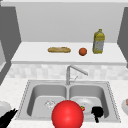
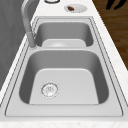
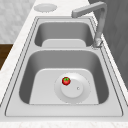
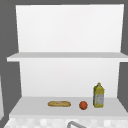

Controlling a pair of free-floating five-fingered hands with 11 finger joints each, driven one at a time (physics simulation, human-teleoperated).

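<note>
Tomato point(image 1: 82, 108) — just beside right hand point(image 1: 97, 112)

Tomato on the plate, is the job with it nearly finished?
Looks done: the tomato already lies on the plate in the right basin of the sink. In hand: nothing touches the tomato; the right hand hangs near that plate, and the left hand is at the lower left, fingers straight. Untouched: the bread, orange and bottle on the shelf.

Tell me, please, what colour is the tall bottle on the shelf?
The tall plastic bottle is yellow, clearest in the front view.
</note>
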